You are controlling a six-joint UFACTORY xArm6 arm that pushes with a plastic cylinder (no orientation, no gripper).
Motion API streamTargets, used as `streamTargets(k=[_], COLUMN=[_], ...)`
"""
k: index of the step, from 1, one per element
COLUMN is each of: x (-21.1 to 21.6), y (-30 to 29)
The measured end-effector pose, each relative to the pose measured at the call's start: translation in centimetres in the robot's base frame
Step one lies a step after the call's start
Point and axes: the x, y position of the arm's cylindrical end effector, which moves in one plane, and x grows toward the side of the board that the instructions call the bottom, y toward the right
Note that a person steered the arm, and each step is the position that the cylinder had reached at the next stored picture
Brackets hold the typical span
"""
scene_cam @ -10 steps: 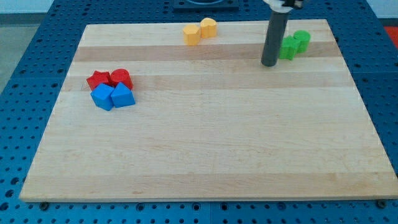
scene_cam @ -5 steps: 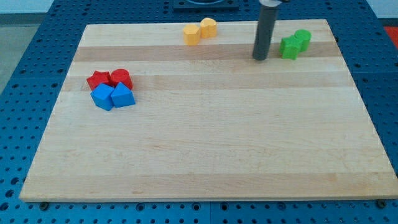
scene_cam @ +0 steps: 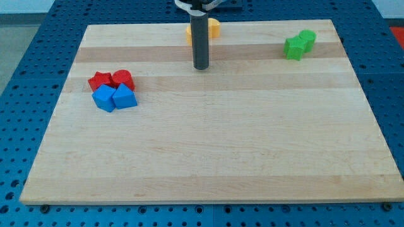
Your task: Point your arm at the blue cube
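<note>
Two blue blocks sit at the view's left: a blue cube (scene_cam: 104, 98) turned like a diamond, and a second blue block (scene_cam: 125, 98) touching its right side. Two red blocks (scene_cam: 111, 80) touch them just above. My tip (scene_cam: 201, 66) rests on the wooden board (scene_cam: 208, 145) near the top centre. It is well to the right of and slightly above the blue blocks, apart from them. The rod stands in front of the yellow blocks.
Two yellow blocks (scene_cam: 214, 28) lie at the board's top edge, partly hidden behind the rod. Two green blocks (scene_cam: 299, 45) sit at the top right. A blue perforated table surrounds the board.
My tip has slid left along the top of the board, from beside the green blocks to below the yellow blocks. No block has moved.
</note>
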Motion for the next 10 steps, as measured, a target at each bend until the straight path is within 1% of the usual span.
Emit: streamTargets(k=[1,3,4,5,7,8,9,10], x=[0.0,1.1,1.4,6.1,16.9,16.9,16.9,16.3], y=[-0.3,-3.6,-3.7,-5.3,-9.4,-9.6,-13.6,-20.5])
